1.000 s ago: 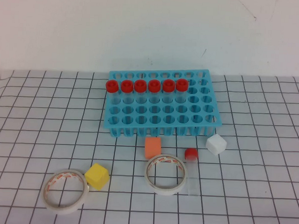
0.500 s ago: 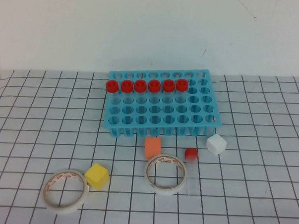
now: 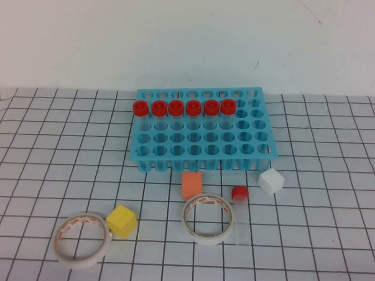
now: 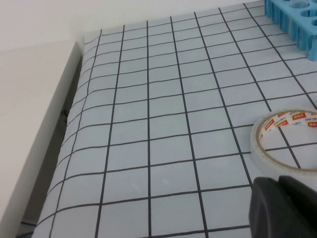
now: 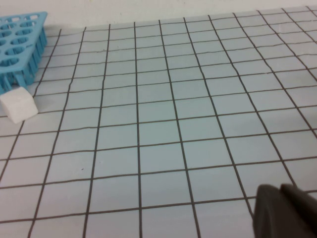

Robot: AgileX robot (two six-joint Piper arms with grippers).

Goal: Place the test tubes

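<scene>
A blue test tube rack [image 3: 203, 138] stands at the middle back of the gridded mat, with several red-capped tubes [image 3: 185, 109] upright in one row. One more clear tube with a red cap [image 3: 240, 194] lies flat on the mat in front of the rack, beside a tape roll. Neither arm appears in the high view. My left gripper [image 4: 277, 183] hovers over the mat near the left tape roll, shut and empty. My right gripper [image 5: 280, 191] hangs above bare mat on the right side, shut with nothing in it.
Two tape rolls [image 3: 82, 238] [image 3: 208, 218] lie near the front. A yellow cube [image 3: 121, 220], an orange cube [image 3: 191, 184] and a white cube [image 3: 271, 180] sit in front of the rack. The table's left edge [image 4: 64, 124] drops off beside the mat.
</scene>
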